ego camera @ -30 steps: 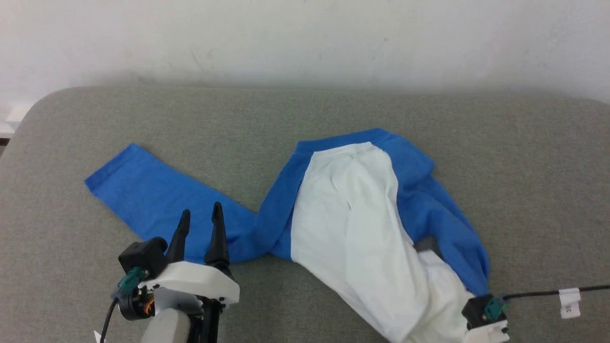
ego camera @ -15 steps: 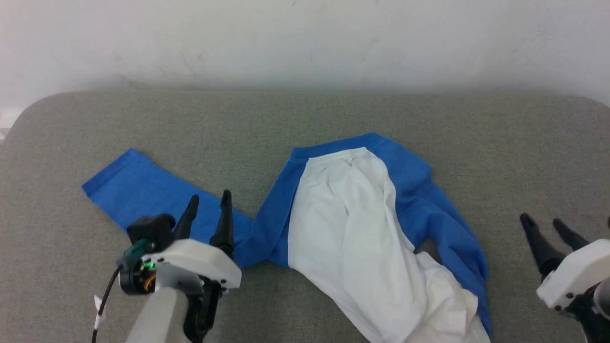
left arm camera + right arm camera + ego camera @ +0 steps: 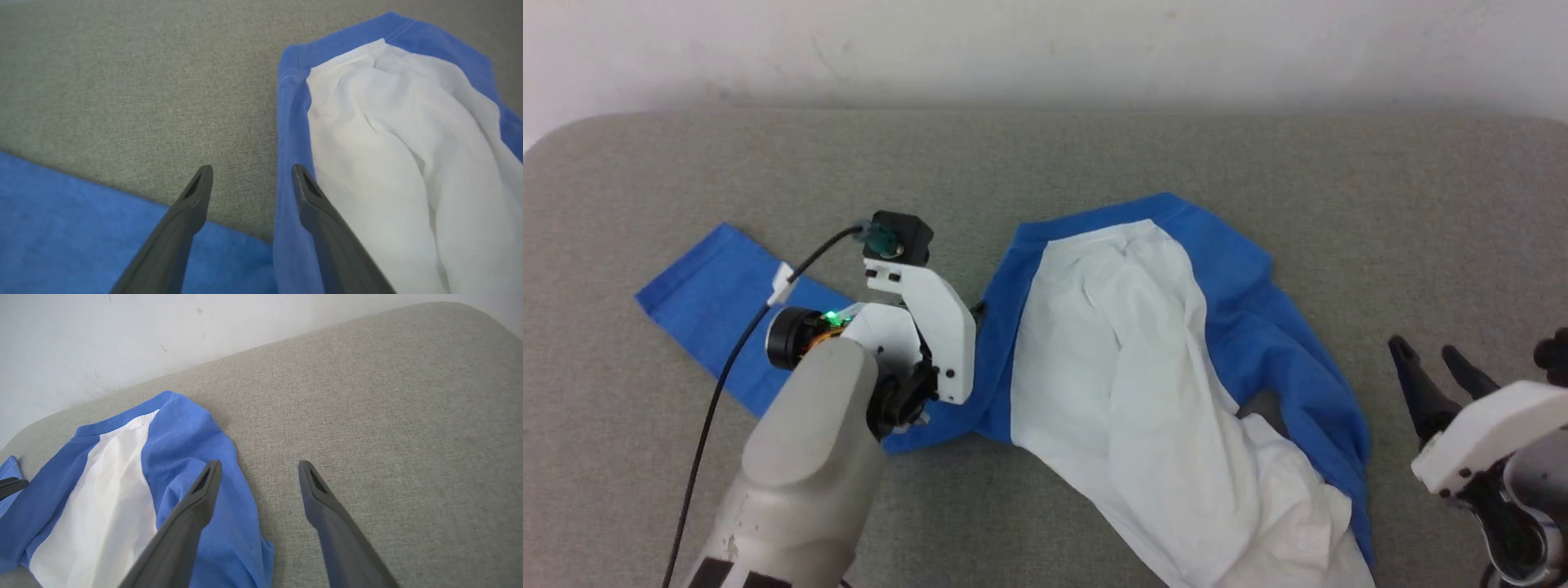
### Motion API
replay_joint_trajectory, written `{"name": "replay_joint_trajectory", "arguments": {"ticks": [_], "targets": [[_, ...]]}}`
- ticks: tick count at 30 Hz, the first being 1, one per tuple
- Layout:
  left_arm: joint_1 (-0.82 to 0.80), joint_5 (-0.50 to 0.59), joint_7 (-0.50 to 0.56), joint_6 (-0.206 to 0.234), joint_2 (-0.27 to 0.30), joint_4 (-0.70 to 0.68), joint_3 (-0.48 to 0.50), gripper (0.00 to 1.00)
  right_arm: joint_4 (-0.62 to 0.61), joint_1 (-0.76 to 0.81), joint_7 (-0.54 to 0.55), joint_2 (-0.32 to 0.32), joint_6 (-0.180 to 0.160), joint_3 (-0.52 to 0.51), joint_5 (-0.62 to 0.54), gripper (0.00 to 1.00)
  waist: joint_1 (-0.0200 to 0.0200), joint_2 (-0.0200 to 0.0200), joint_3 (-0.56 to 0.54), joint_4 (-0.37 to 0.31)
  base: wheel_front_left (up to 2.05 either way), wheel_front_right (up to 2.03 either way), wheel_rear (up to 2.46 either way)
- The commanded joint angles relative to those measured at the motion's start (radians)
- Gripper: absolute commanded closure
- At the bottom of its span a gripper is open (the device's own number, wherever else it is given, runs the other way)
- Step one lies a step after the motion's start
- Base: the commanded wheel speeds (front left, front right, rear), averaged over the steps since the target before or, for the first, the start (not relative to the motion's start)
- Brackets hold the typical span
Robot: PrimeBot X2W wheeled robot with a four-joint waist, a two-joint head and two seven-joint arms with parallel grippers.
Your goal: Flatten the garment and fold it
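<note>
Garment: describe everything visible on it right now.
The garment is a soft white shirt with royal-blue raglan sleeves and blue neckband. It lies crumpled on the grey padded surface, body creased and running diagonally toward the near edge. One sleeve stretches flat to the robot's left; the other sleeve is bunched along the right side. The open left gripper hangs over the sleeve-body junction, contact unclear; the open right gripper is apart from it.

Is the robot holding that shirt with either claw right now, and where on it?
Nothing is held. The left gripper stands open over the shirt, the right gripper open beside it.
</note>
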Motion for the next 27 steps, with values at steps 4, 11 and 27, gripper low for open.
{"name": "replay_joint_trajectory", "arguments": {"ticks": [4,11,27], "targets": [[-0.042,-0.01,0.1,0.005,-0.004,0.067,-0.014,0.0,0.013,-0.029,-0.024,0.003,-0.001,-0.002,-0.012,0.0,-0.0001,0.0,0.042,-0.045,0.0,0.0,0.0],[-0.035,-0.033,0.068,-0.003,-0.013,0.075,-0.006,1.0,0.025,-0.018,-0.041,0.003,-0.001,-0.032,-0.016,0.0,-0.0001,0.0,0.046,-0.042,0.0,0.0,0.0],[0.037,-0.078,-0.117,0.005,-0.047,-0.125,0.019,1.0,0.167,-0.384,0.181,-0.101,-0.001,0.23,-0.265,0.0,-0.0001,0.0,0.125,0.076,0.0,0.0,0.0]]}}
